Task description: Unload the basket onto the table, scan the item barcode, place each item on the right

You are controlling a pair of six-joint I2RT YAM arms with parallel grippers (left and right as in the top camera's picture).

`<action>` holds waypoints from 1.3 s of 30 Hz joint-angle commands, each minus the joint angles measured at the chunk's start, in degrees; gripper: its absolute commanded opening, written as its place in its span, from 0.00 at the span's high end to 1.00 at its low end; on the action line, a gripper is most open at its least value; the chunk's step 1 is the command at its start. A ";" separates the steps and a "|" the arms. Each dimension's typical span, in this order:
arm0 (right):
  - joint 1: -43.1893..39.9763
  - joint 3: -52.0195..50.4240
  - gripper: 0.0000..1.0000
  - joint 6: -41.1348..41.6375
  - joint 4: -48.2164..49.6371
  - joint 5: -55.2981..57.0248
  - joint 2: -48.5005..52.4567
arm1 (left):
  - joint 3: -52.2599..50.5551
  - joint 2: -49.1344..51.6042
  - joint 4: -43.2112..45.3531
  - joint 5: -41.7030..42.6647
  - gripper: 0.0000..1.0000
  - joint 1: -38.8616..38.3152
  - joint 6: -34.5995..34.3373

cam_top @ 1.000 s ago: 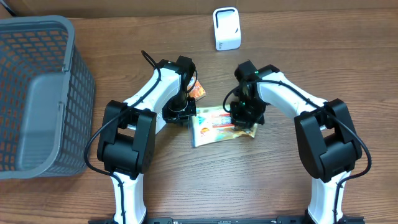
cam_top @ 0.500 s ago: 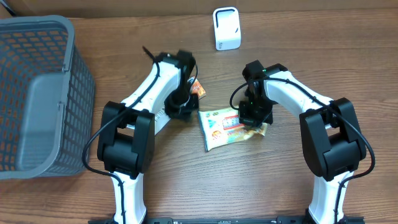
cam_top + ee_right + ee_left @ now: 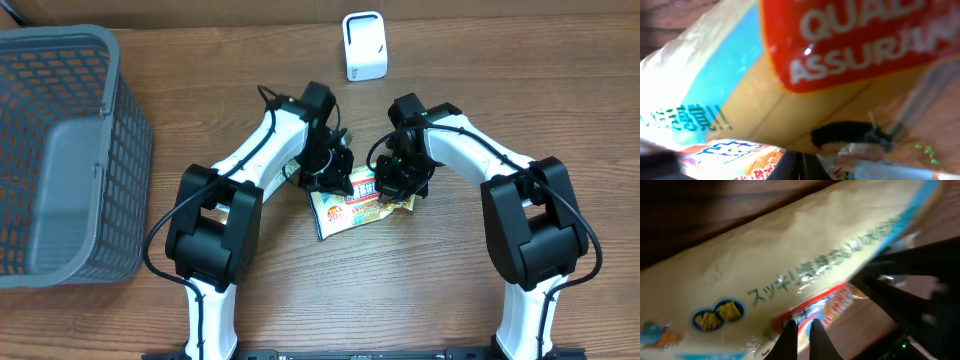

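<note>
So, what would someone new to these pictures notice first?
The colourful snack packet in the middle of the table draws the eye, with the right gripper pinching its right end and the shut left gripper at its upper left corner. Then come the big grey basket at far left and the white scanner at the back.

Overhead: bright, even light, sharp, soft shadows on the surface [image 3: 400,300]. Wrist views: dim, blurred close-ups of the snack packet [image 3: 790,255], darkest toward eleven o'clock.
</note>
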 commanded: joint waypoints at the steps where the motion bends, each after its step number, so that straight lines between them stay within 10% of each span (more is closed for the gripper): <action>1: 0.11 -0.55 0.96 0.44 0.28 -1.38 0.04 | -3.93 -0.17 2.49 -2.03 0.96 0.39 -1.75; 6: 0.17 -0.55 0.96 0.42 0.13 -1.29 0.04 | -6.82 -0.02 2.95 -24.24 0.96 0.74 -9.64; 14: 1.66 -0.55 0.96 0.39 0.39 -0.24 0.04 | -11.32 -0.02 6.49 -32.59 0.96 0.74 -12.17; 39: 1.40 10.14 0.96 3.82 -15.61 26.60 -0.17 | -2.64 -0.44 -5.57 -35.50 0.96 0.74 -13.42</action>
